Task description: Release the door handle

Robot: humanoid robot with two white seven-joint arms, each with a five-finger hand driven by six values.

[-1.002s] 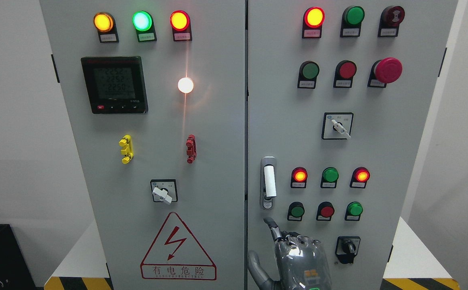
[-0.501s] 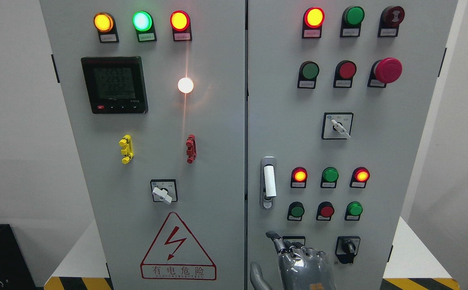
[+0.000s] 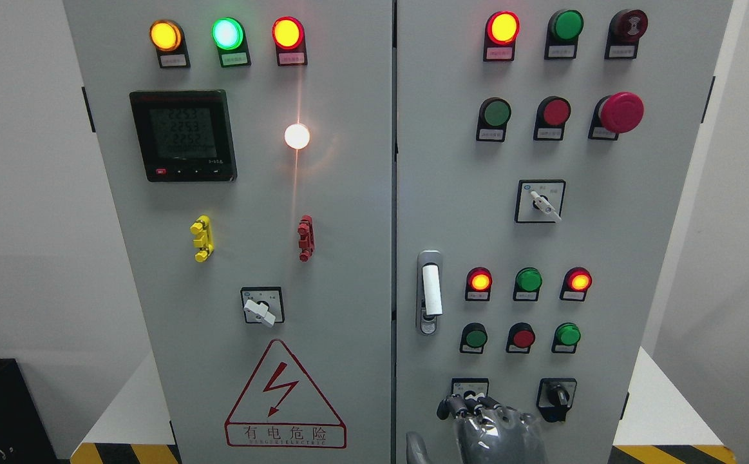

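Door handle point(image 3: 431, 290) setting: white lever, upright in its metal recess at left edge of right door point(image 3: 451, 161), mid-height; nothing touched it.
Right door: closed, flush w/ left door; carried lamps, push-buttons, switches.
Right hand point(image 3: 493, 435): at bottom edge of frame, well below the lever, back of hand toward camera.
Left hand: not in view.
Selector switch point(image 3: 469, 388): small plate just above the knuckles, lower edge partly hidden by them; contact vs. clearance could not be told.
Black rotary switch point(image 3: 556, 396): just right of the hand, apart from it.
Fingers point(image 3: 471, 406): curled inward, empty, nothing grasped; thumb point(image 3: 416, 448) stuck out at left.
Task status (est.): release looked done; only the pull-away left.
Risk 1 (est.): curled knuckles could brush the selector switch if the hand rose or pushed fwd, flipping a live control.
Risk 2 (est.): sideways drift to the right could knock the black rotary switch.
Cause (est.): tight spacing of controls around the hand; safest exit judged straight back, away from the panel.
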